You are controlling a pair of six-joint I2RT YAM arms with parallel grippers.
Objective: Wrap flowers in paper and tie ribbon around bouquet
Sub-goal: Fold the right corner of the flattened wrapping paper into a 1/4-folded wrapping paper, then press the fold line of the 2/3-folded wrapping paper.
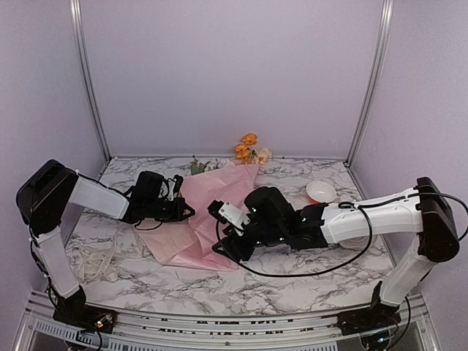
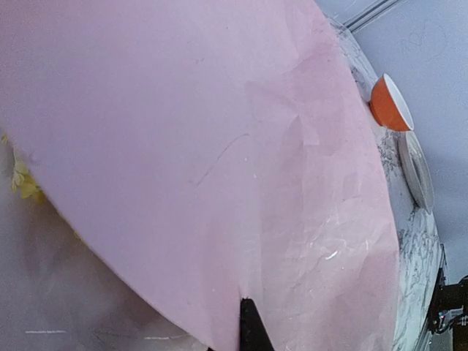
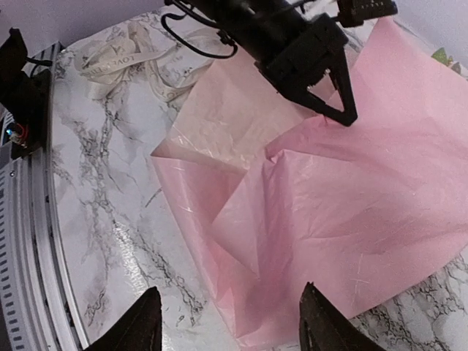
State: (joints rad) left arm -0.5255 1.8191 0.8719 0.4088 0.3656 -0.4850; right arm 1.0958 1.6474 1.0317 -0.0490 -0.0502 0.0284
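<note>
Left pincer (image 3: 345, 110): clenched, its tips meeting on a raised edge of the paper (image 3: 351, 197) at the sheet's left side; in its own wrist view the pink sheet fills almost everything.
Right pincer (image 3: 230, 291): released, fingers spread well apart above the near right part of the paper, with nothing between them.
Paper: a crumpled pink sheet lying on the middle of the marble table (image 1: 292, 281), folded over itself, with a paler, see-through layer at its near left corner.
Flowers (image 1: 250, 150): at the far end of the paper near the back wall; orange and pale blooms and some green leaves poke out past the paper's far edge.
Ribbon (image 3: 124, 62): a loose cream heap with dark lettering on the table, left of the paper and apart from it.
Bowl (image 1: 320, 191): orange outside, white inside, on the table right of the paper.
</note>
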